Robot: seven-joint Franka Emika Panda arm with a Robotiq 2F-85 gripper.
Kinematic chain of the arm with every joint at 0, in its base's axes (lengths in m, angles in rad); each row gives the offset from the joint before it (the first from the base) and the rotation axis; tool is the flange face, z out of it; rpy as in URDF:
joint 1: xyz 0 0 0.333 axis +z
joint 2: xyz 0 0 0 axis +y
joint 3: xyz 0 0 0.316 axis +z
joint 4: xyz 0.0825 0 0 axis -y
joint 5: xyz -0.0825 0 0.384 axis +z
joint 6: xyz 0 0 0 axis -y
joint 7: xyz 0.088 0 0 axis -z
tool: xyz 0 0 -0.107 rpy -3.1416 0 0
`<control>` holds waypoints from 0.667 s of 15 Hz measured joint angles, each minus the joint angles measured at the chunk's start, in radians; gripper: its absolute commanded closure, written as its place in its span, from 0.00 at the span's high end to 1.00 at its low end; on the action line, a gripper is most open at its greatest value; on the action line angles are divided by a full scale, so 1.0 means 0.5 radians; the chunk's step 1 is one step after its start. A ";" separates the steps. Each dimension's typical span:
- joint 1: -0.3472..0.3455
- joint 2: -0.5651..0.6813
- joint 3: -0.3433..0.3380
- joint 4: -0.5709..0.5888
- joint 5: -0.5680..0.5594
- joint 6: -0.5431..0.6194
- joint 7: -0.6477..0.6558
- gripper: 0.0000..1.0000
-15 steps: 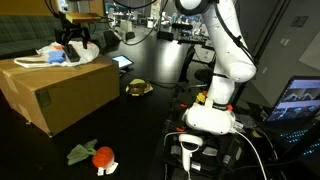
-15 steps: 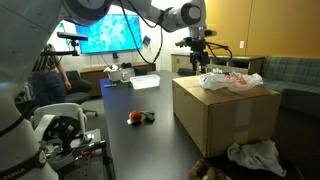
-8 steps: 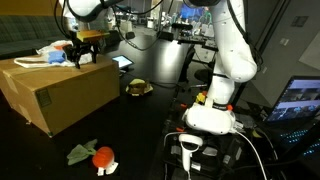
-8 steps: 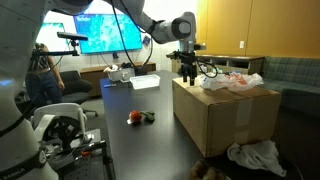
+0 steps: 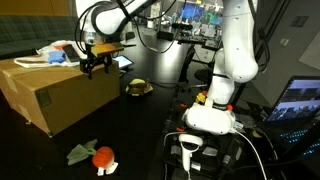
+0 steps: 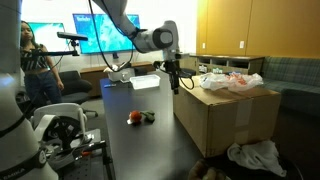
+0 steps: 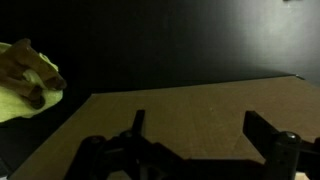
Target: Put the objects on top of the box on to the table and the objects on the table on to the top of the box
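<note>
"Where is the gripper [image 5: 95, 71]?"
"Over the edge of the box [image 5: 60, 98], with its fingers spread apart."
"And the things?"
"Crumpled bags [image 6: 235, 82] lie on the box top. A red toy [image 5: 100, 156] sits on the table [image 5: 150, 130]."

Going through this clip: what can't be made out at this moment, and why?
Pile on the box: too small and jumbled in both exterior views to count or name.
Yellow item: blurred, cut by the wrist view's left edge.
Dark item on the table: too small in an exterior view.
Gripper: fingers apart, but their bases sink into shadow at the wrist view's bottom edge.
</note>
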 measured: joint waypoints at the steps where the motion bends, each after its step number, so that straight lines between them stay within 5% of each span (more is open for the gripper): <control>1: 0.013 -0.069 0.003 -0.111 -0.031 0.045 0.064 1.00; 10: 0.044 -0.612 0.264 -1.184 -0.115 0.338 0.457 1.00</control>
